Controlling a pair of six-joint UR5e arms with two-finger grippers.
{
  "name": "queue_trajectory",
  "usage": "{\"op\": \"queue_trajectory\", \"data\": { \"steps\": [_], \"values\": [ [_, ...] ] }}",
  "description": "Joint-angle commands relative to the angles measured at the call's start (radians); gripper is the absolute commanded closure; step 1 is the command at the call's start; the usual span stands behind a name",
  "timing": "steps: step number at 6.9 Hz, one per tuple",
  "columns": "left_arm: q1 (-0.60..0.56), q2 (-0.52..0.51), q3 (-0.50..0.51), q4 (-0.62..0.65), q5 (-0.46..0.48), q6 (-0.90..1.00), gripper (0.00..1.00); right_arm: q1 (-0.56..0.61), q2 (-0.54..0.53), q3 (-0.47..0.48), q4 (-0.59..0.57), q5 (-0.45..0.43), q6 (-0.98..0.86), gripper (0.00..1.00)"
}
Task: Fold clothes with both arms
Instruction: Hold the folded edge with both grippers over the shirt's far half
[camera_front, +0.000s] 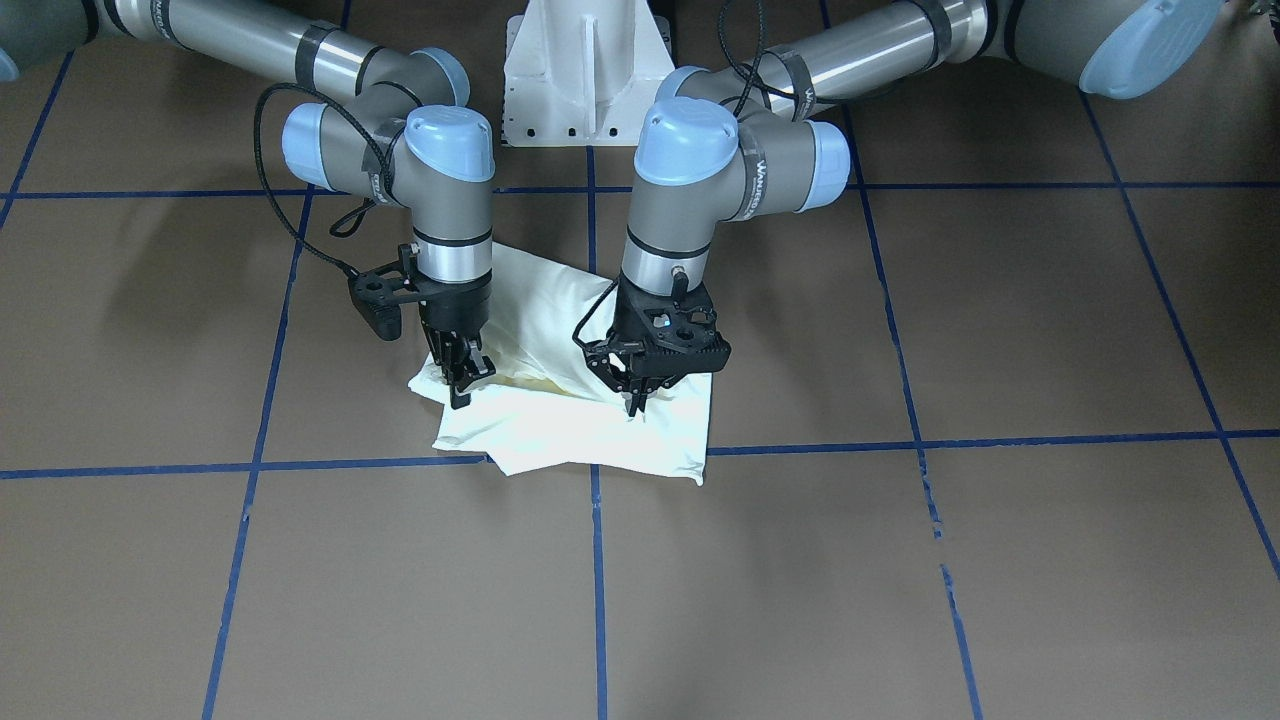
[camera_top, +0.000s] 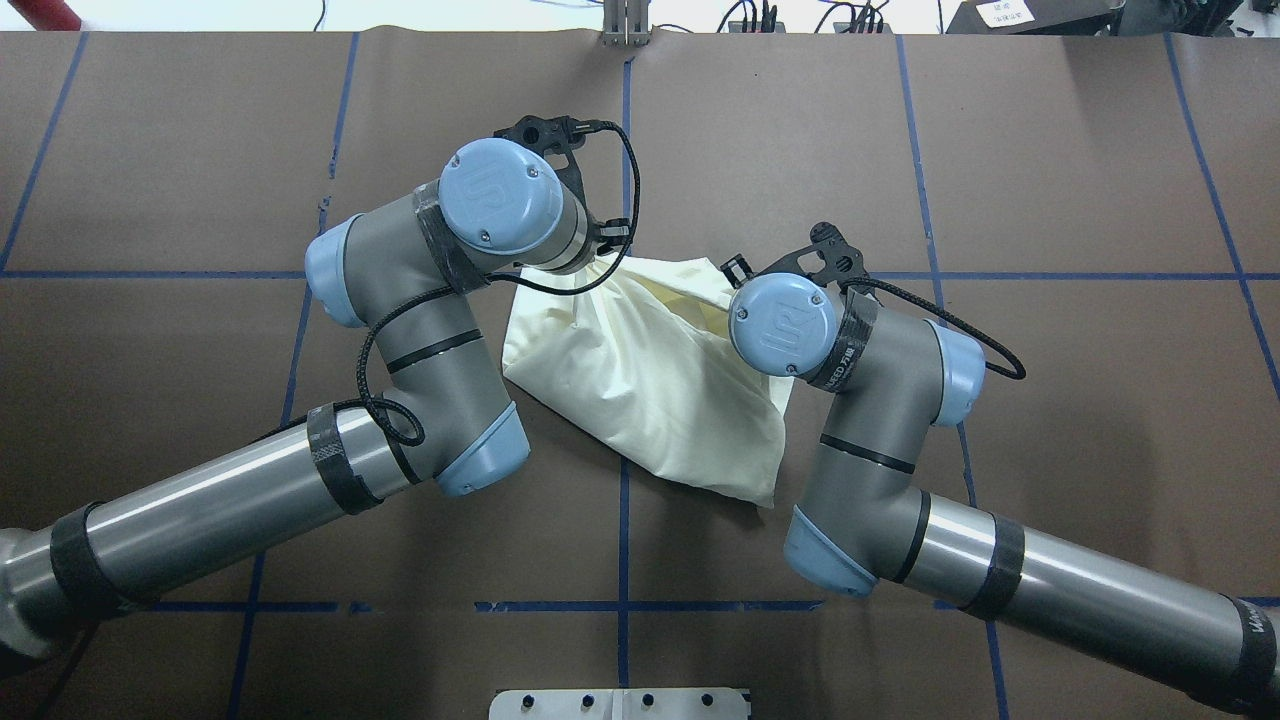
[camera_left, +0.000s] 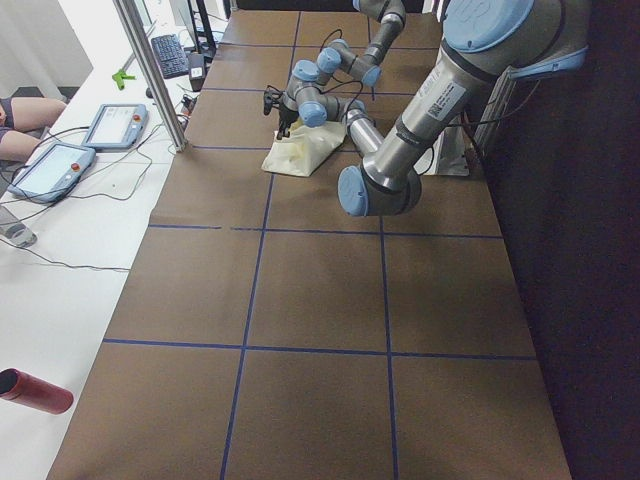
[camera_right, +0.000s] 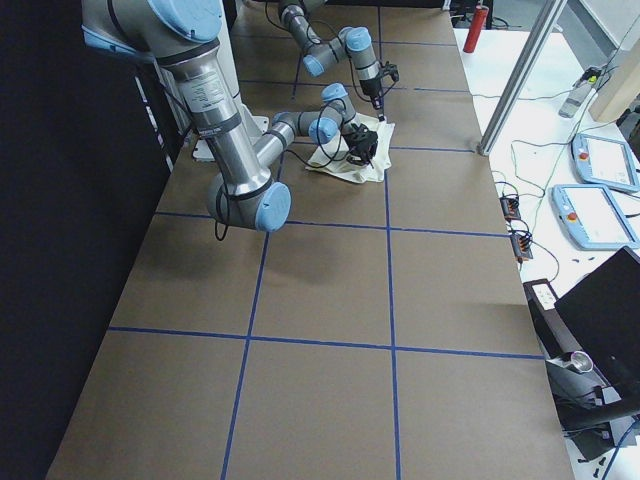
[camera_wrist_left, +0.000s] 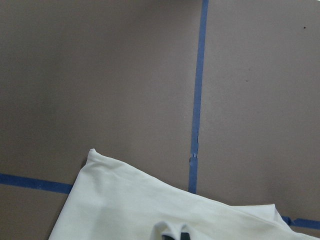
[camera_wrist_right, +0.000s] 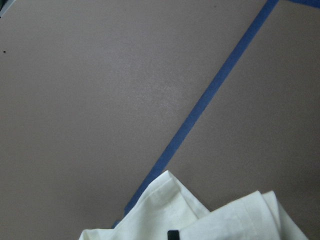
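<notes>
A cream cloth (camera_front: 570, 430) lies partly folded on the brown table, near the robot's base. It also shows in the overhead view (camera_top: 650, 380). My left gripper (camera_front: 635, 398) slants down on the cloth's edge, fingers pinched together on a fold. My right gripper (camera_front: 460, 385) stands on the cloth's other side, shut on a raised fold. In the overhead view both wrists partly hide the grippers. The left wrist view shows the cloth (camera_wrist_left: 150, 210) bunched at the fingertips (camera_wrist_left: 172, 233). The right wrist view shows a cloth corner (camera_wrist_right: 225, 220).
The white base pedestal (camera_front: 585, 70) stands just behind the cloth. Blue tape lines (camera_front: 597, 560) grid the brown table. Teach pendants (camera_left: 50, 170) and a red bottle (camera_left: 35, 392) lie on the white side bench. A metal post (camera_left: 150, 70) stands at the table's edge.
</notes>
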Motion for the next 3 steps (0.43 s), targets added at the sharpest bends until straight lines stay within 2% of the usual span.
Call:
{"op": "queue_trajectory", "data": {
  "steps": [1, 2, 3],
  "values": [
    [0.000, 0.000, 0.011, -0.013, 0.000, 0.016, 0.80, 0.003, -0.001, -0.003, -0.001, -0.001, -0.075, 0.13],
    [0.000, 0.004, 0.006, -0.020, -0.002, 0.089, 0.01, 0.009, 0.003, -0.008, 0.002, 0.000, -0.147, 0.00],
    [-0.008, 0.019, 0.003, -0.076, -0.008, 0.107, 0.00, 0.041, 0.003, 0.001, 0.004, 0.044, -0.178, 0.00]
  ]
}}
